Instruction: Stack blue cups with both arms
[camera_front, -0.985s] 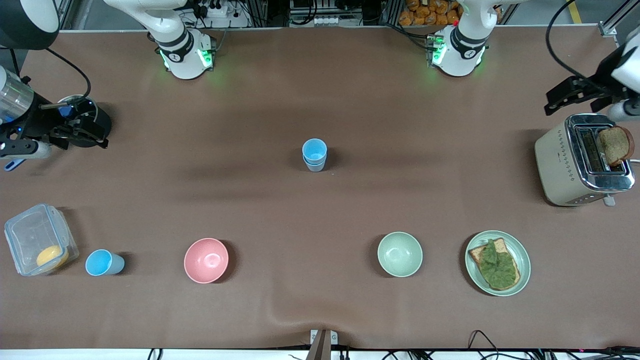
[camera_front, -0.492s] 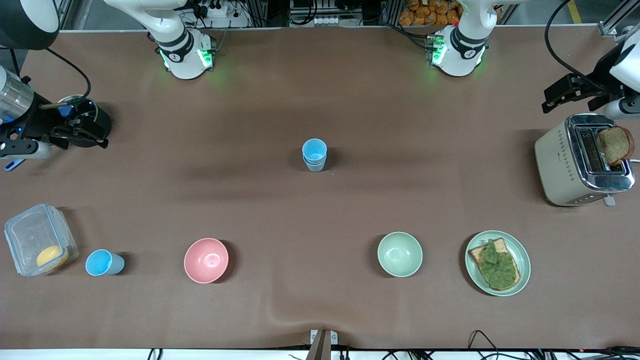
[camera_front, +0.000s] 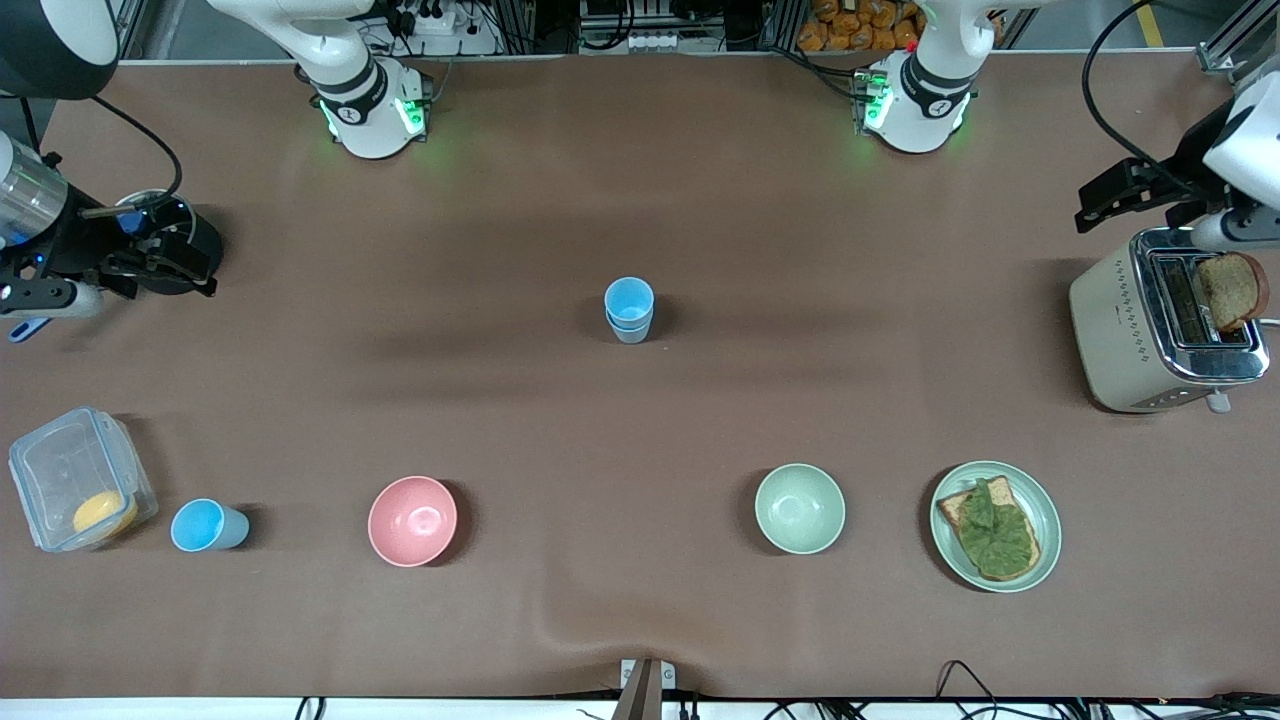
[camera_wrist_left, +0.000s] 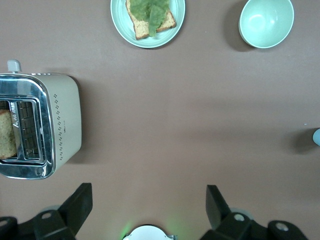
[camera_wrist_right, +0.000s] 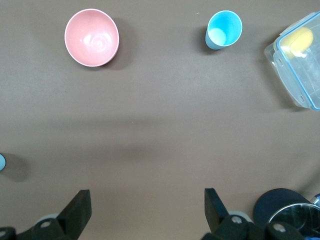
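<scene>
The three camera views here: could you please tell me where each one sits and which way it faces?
Front view: high across the table, facing both arm bases; stacked blue cups at centre.
Left wrist view: over the toaster, looking down; open left gripper shows.
Right wrist view: looking down at the single blue cup and pink bowl; open right gripper shows.
Shared: front and left wrist views show the toaster.

Even overhead light, soft shadows beside items, pics sharp, green glow at bases.
</scene>
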